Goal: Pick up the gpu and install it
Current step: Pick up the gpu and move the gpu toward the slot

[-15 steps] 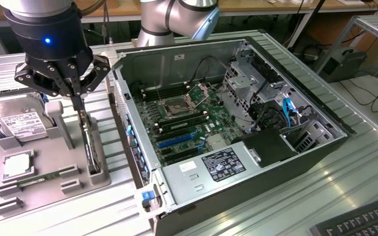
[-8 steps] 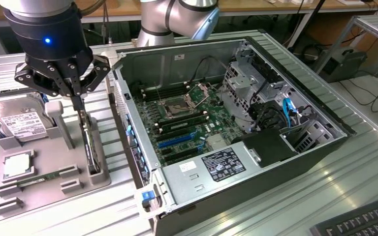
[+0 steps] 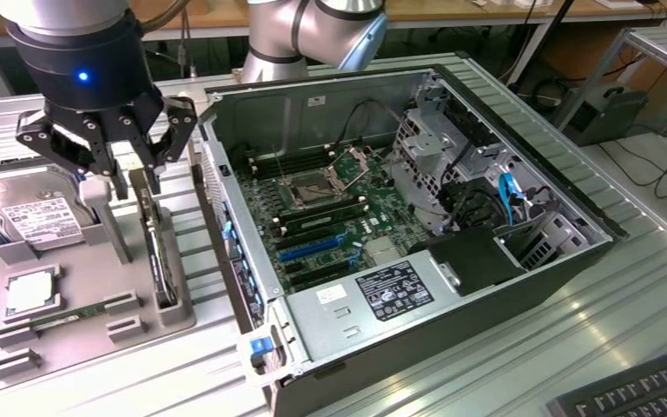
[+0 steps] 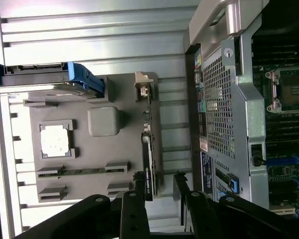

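The gpu [image 3: 160,256] is a thin dark card standing on edge in a slot along the grey holder tray [image 3: 79,261], on the side nearest the computer case. My gripper [image 3: 125,191] hangs over the card's far end, open, with one finger on each side of the card's top edge. In the wrist view the gpu [image 4: 147,167] runs as a dark strip between the two black fingers [image 4: 138,191], closer to one of them, and my gripper [image 4: 159,183] stands open around its end. I cannot tell whether a finger touches the card.
The tray also holds a silver hard drive [image 3: 32,217], a square processor [image 3: 30,291] and a green memory stick [image 3: 73,313]. The open computer case [image 3: 426,261] lies beside the tray with its motherboard [image 3: 322,217] exposed. A keyboard [image 3: 646,391] sits at the near corner, on the exterior view's right.
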